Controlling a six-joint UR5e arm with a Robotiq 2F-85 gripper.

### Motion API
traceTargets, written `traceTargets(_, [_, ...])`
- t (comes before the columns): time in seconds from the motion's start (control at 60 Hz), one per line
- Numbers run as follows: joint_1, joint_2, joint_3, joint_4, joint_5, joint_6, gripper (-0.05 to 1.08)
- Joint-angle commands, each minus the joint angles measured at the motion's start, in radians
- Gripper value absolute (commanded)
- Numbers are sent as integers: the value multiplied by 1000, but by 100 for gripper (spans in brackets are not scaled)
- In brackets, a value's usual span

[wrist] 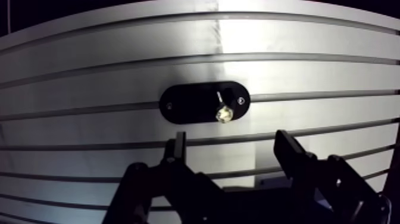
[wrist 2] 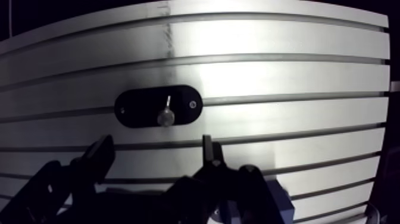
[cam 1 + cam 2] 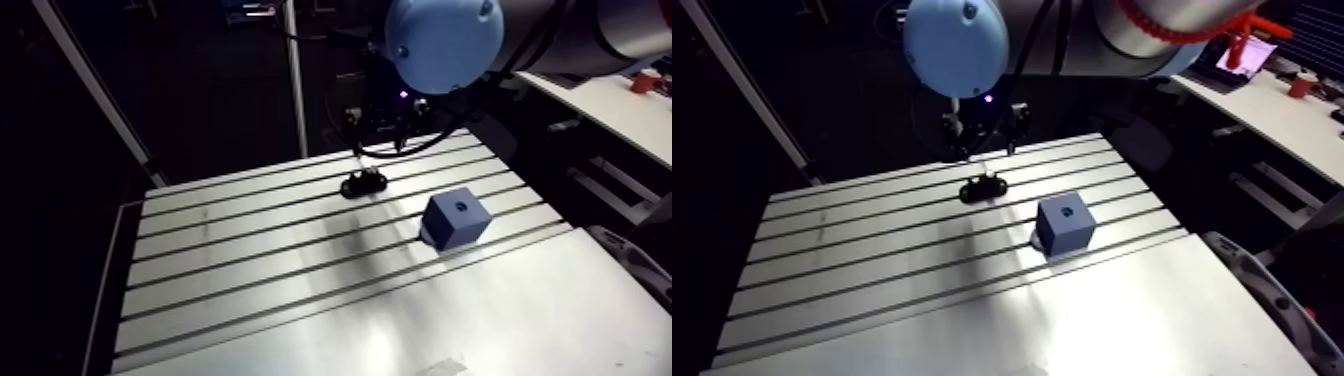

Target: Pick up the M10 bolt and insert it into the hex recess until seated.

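Silvery bolt [image 1: 224, 112] stands upright on black oval plate [image 1: 189, 105]; tool [image 1: 231, 144] spread, empty.

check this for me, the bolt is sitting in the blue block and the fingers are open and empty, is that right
Not quite. The wrist view shows the bolt standing in the black oval holder, not in the blue block. The fingers are open and empty.

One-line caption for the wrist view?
Open gripper hovers over the bolt on a black oval holder on the slotted table.
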Motion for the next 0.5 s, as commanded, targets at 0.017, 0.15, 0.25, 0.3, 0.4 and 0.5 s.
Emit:
traceTargets(0.017, [4,21,-12,0,-4,-1,22])
traceTargets(0.15, [4,31,-14,0,-4,-1,26])
traceTargets(0.25, [4,38,-15,0,-4,0,27])
traceTargets(0.3, [4,43,-17,0,-4,-1,29])
traceTargets(0.4, [4,47,-17,-1,-6,-2,32])
traceTargets(0.5, [2,54,-17,-2,-7,-2,32])
